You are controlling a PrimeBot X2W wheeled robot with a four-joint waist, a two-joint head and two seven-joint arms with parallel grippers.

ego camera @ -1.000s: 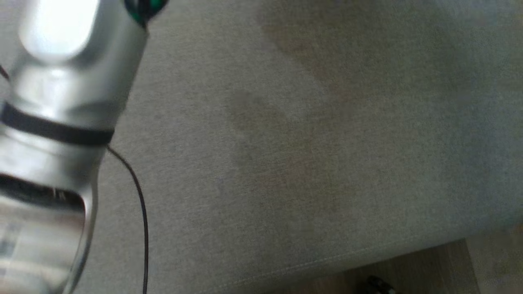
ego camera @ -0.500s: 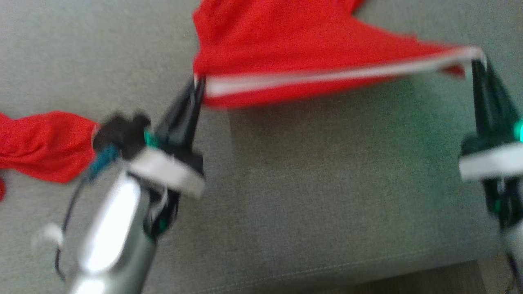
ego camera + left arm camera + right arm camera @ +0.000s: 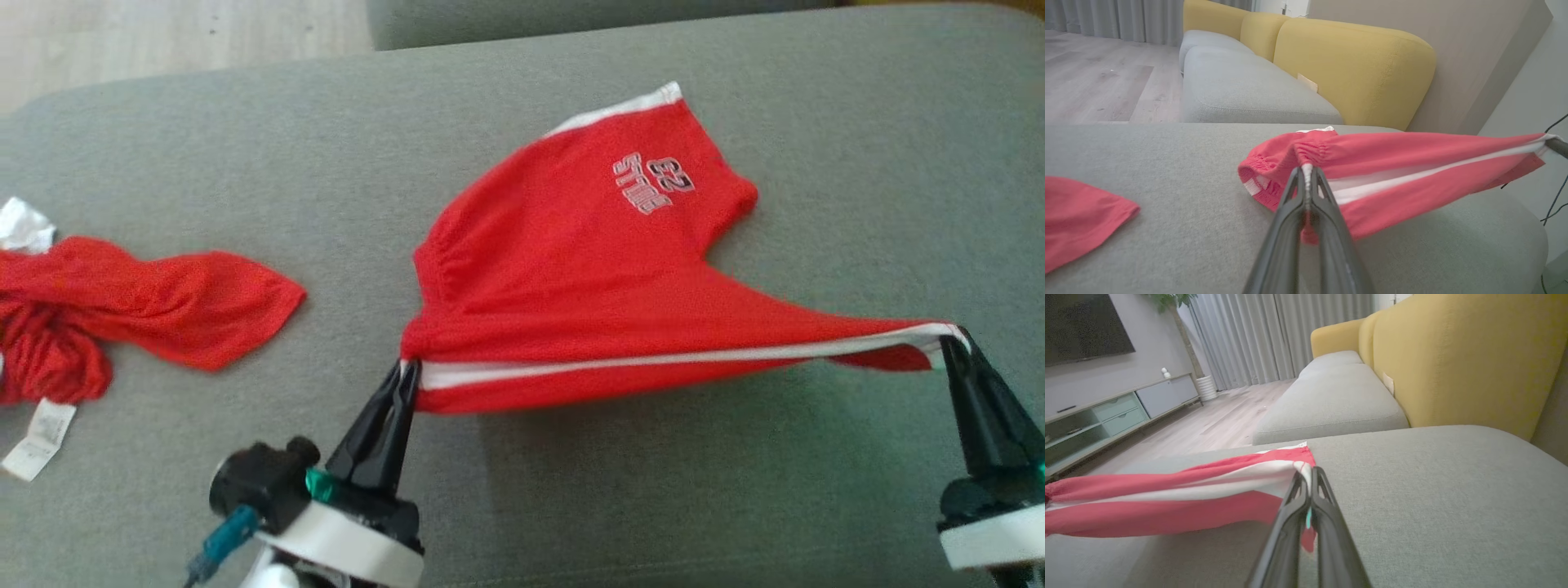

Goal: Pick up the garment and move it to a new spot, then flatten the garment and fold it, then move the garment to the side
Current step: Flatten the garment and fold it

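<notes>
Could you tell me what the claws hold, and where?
The red garment: left claw at its gathered waistband, right claw at the far end of the white stripe.

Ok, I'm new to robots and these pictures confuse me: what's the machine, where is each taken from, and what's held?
It's a two-armed robot. One picture looks down from its head; the other two come from cameras on its wrists, looking along each claw's fingers. The left claw and right claw are pinched shut on the striped red garment, stretching its white-striped edge between them above a grey sofa cushion. A crumpled red cloth lies on the cushion, at the robot's left.
</notes>
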